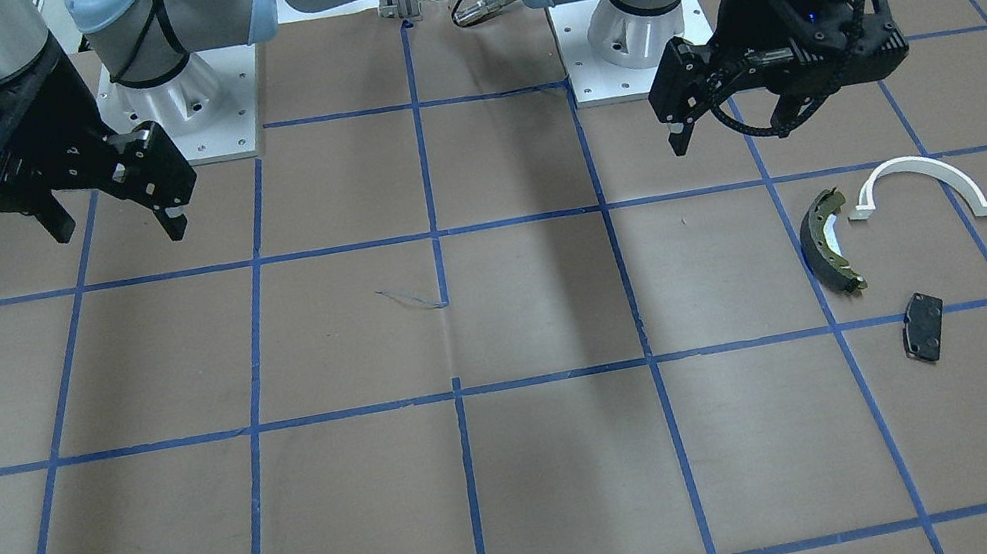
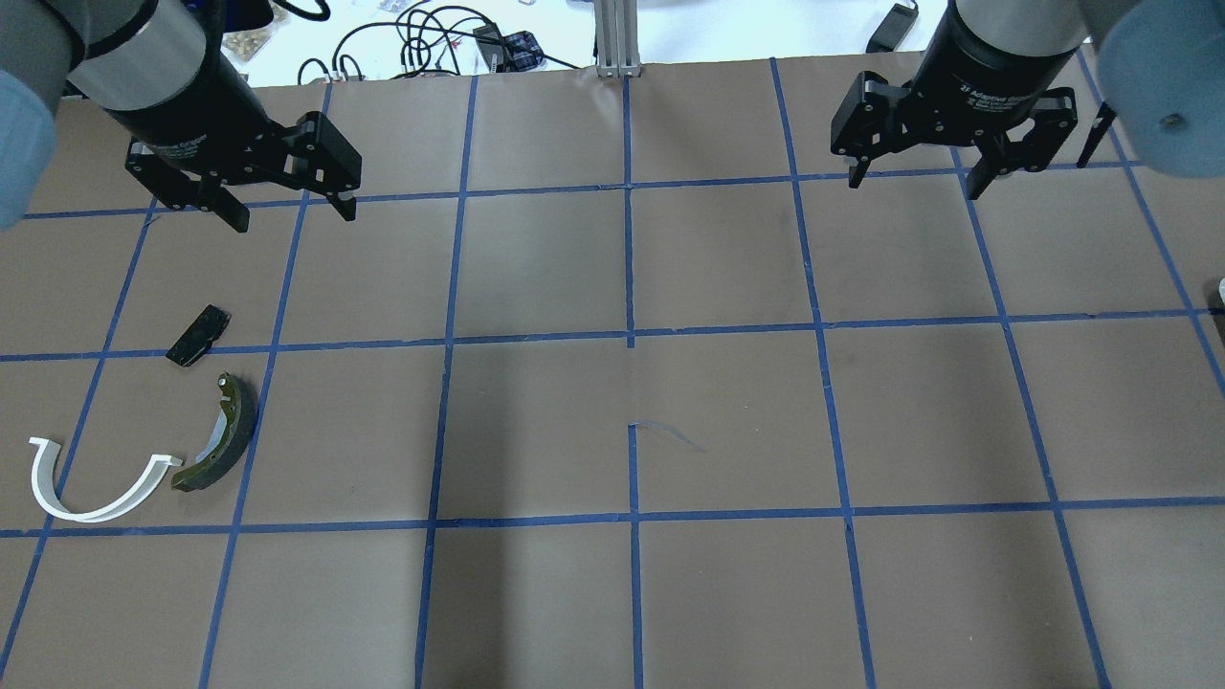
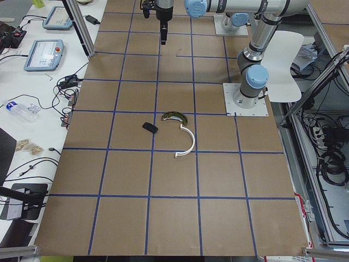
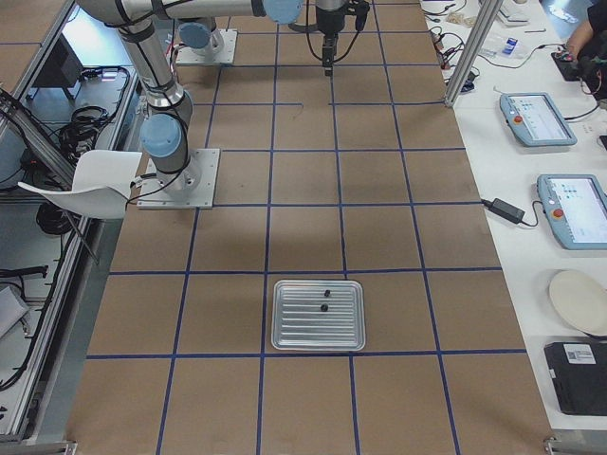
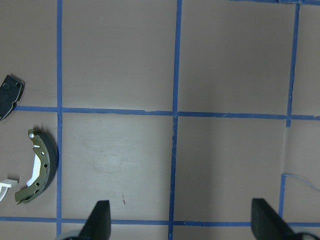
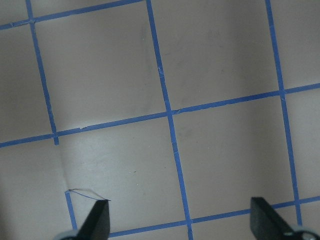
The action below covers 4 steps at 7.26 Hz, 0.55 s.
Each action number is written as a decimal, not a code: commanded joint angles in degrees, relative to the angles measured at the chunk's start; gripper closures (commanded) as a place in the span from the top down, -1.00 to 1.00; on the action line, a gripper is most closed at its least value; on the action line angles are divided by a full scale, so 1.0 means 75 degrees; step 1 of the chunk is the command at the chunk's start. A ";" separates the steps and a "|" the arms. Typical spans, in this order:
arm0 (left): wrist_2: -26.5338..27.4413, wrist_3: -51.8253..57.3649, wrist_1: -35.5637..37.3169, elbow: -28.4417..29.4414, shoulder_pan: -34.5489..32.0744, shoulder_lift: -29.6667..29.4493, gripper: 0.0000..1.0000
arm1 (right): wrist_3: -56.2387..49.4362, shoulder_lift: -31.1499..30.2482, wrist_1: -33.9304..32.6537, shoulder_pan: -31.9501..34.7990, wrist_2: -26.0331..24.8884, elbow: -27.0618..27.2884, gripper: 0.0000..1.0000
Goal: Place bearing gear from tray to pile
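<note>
On the tabletop's (image 1: pixel 568 467) left half, the brake shoe (image 1: pixel 819 250) lay between the pad (image 1: pixel 924 327), farther out, and the arch (image 1: pixel 910 165), nearer the robot. The tray (image 4: pixel 303 330) sat at the far right end, holding two small parts (image 4: pixel 323 307).

Robotics lab. Worktop (image 3: pixel 131 174) w/ blue tape grid (image 3: pixel 136 112), 2 robot arms (image 3: pixel 254 76) bolted on. Side benches (image 4: pixel 503 166) hold control tablets (image 4: pixel 572 210) & loose cables (image 2: pixel 421 38); alu frame post (image 4: pixel 467 52) at edge.

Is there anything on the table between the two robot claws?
No. In the overhead view, the stretch of table between the left gripper and the right gripper is bare brown paper crossed by blue tape lines.
</note>
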 commanded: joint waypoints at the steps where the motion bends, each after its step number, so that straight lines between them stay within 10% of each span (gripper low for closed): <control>1: 0.0018 0.0015 -0.0003 -0.0034 -0.0017 0.0022 1.00 | -0.0011 0.0000 0.0004 -0.0004 -0.0003 0.0000 1.00; 4: 0.0018 0.0026 0.0008 -0.0068 -0.0017 0.0033 1.00 | -0.2076 0.0035 0.0495 -0.1552 -0.0342 -0.0059 1.00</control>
